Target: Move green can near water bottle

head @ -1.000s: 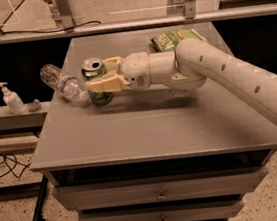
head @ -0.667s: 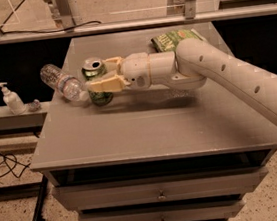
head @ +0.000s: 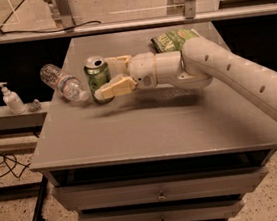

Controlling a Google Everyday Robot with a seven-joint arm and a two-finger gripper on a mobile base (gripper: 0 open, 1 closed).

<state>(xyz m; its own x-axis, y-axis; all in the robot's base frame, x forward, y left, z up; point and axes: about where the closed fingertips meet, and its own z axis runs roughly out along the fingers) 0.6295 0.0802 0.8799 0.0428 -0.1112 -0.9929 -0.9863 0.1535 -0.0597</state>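
The green can (head: 97, 75) stands upright on the grey table (head: 151, 131), at the back left. The water bottle (head: 63, 83) lies on its side just left of the can, its white cap almost touching the can's base. My gripper (head: 102, 78) reaches in from the right. Its pale fingers (head: 115, 87) stand apart on either side of the can, one behind and one in front, and look slightly spread off it.
A flat green chip bag (head: 172, 40) lies at the back of the table behind my arm. A white pump dispenser (head: 11, 98) stands on a low ledge left of the table. Cables lie on the floor at the left. Drawers sit under the tabletop.
The front finger has shifted a little toward the camera and to the right, away from the can's side. The can has shifted slightly to the right and the bottle has stayed in place.
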